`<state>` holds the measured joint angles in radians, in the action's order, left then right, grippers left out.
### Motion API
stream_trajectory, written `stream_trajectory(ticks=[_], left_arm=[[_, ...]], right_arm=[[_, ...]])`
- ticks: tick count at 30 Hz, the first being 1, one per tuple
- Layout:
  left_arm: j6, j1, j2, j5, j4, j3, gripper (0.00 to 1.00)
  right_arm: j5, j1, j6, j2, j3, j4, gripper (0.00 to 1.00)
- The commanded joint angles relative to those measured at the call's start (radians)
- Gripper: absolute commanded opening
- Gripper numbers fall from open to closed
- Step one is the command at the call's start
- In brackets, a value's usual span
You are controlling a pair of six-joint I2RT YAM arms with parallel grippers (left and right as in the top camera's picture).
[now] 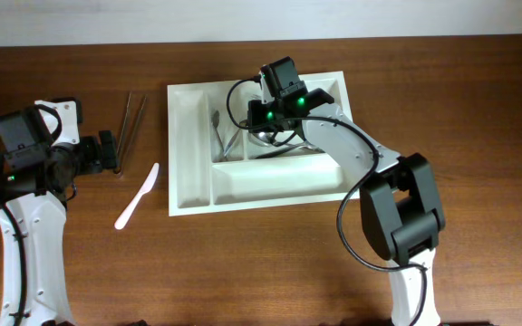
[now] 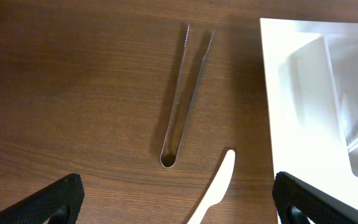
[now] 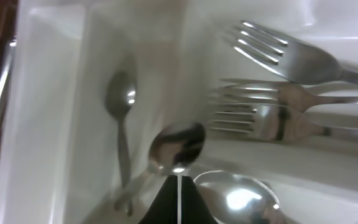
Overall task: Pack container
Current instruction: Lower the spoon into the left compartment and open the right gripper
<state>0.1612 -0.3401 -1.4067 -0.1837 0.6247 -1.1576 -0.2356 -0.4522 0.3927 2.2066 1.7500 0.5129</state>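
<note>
the right gripper point(image 3: 178, 200) hangs clenched, tips pressed together just above the spoons point(image 3: 178, 146) in a narrow compartment of the container point(image 1: 176, 154), the white tray at centre frame overhead. forks point(image 3: 291, 59) lie in the long compartment beyond. at left, the left gripper point(image 2: 179, 202) stands released, fingers wide, over the wooden table point(image 1: 243, 272). a white plastic knife point(image 2: 216, 186) and metal tongs point(image 2: 182, 93) lie ahead of it, beside the tray's rim.
</note>
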Motion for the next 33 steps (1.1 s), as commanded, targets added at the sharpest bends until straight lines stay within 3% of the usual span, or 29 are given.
stream_trajectory(ticks=[1,11,21,33], left_arm=[[0.013,-0.003,-0.003,-0.011,-0.003,-0.019,0.99],[0.013,-0.003,-0.003,-0.011,-0.003,-0.019,0.99],[0.013,-0.003,-0.003,-0.011,-0.003,-0.019,0.99],[0.013,-0.003,-0.003,-0.011,-0.003,-0.019,0.99]], right_arm=[[0.035,0.010,0.009,0.039,0.011,-0.016,0.04],[0.030,0.007,0.010,0.072,0.011,-0.066,0.04],[-0.098,0.005,0.009,0.078,0.011,-0.200,0.04],[-0.070,0.076,0.009,0.077,0.011,-0.060,0.04]])
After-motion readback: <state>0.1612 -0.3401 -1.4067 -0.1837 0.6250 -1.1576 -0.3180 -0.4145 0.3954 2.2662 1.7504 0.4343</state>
